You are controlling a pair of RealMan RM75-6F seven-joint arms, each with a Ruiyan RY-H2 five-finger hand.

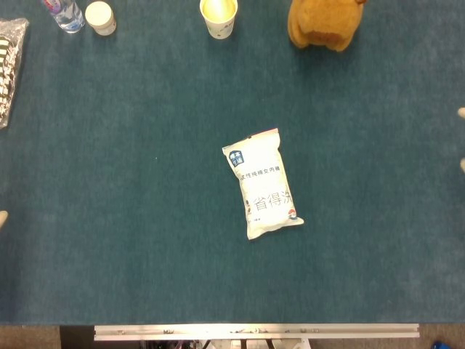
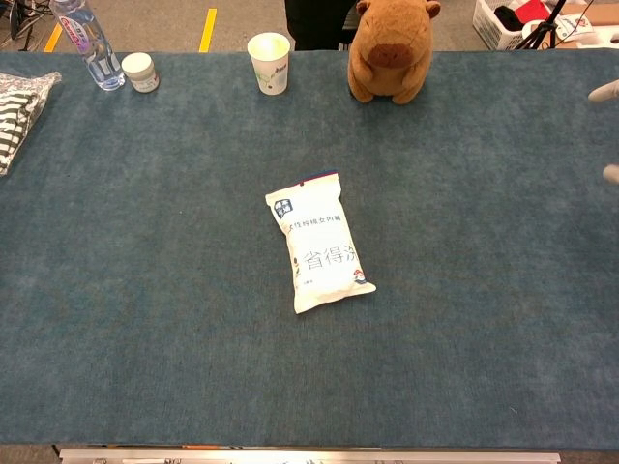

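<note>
Peeking in at the far left edge of the head view is just a fingertip of the left robot hand (image 1: 2, 217), too little showing to tell whether it is spread or curled, and it has hold of nothing I can see. Moving across, the white bag of cotton underwear lies flat and slightly skewed in the middle of the surface (image 1: 145, 254), well apart from both hands. At the right edge, two fingertips of the right robot hand (image 2: 609, 130) poke in, apart from each other and empty. A clean pickup, I'd say, wants fingers squared to the bag's long sides, not its slippery corners. The surface is dark teal felt; along the back sit a water bottle (image 2: 87, 43), small jar (image 2: 140, 72), paper cup (image 2: 269, 62) and plush capybara (image 2: 390, 50), with striped cloth (image 2: 19, 111) far left.
</note>
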